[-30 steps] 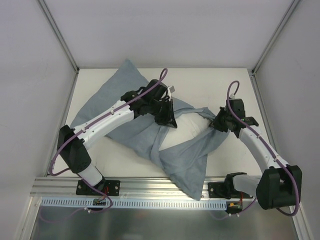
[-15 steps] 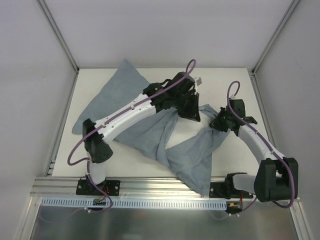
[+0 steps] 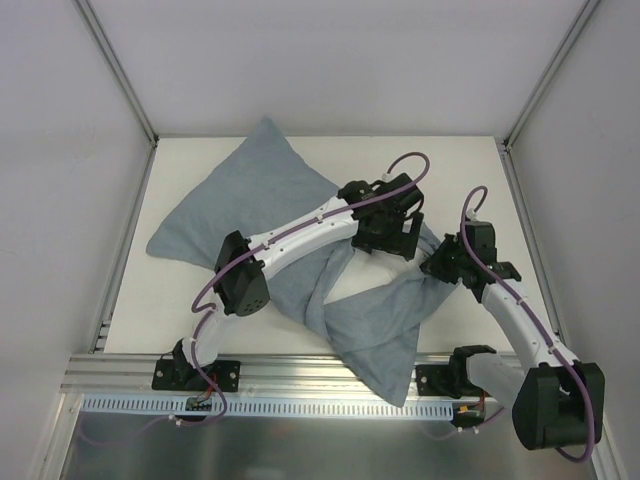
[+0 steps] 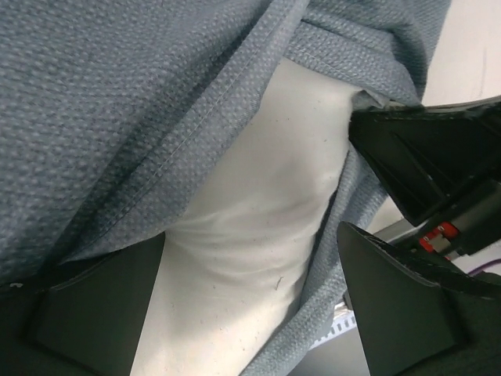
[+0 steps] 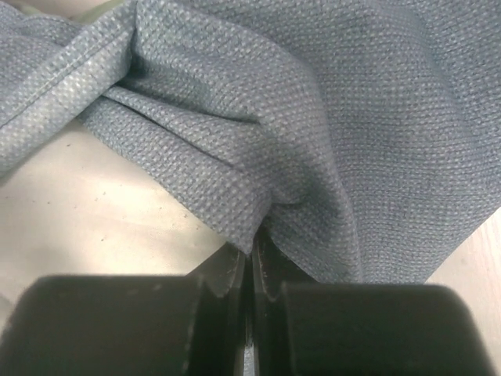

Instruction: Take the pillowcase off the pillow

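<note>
- One thin fold of pillowcase sits pinched in my right jaws; a hard pull could slip it.
- My left jaws gape; closing might grab pillowcase with pillow.

The left arm stretches forward and rightward, the left end effector spread wide. The right arm bends inward, the right end effector pinched onto a fold of the pillowcase.

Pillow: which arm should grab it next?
Left, probably. The left gripper is open right over the bare pillow; the right gripper is shut on the pillowcase.
</note>
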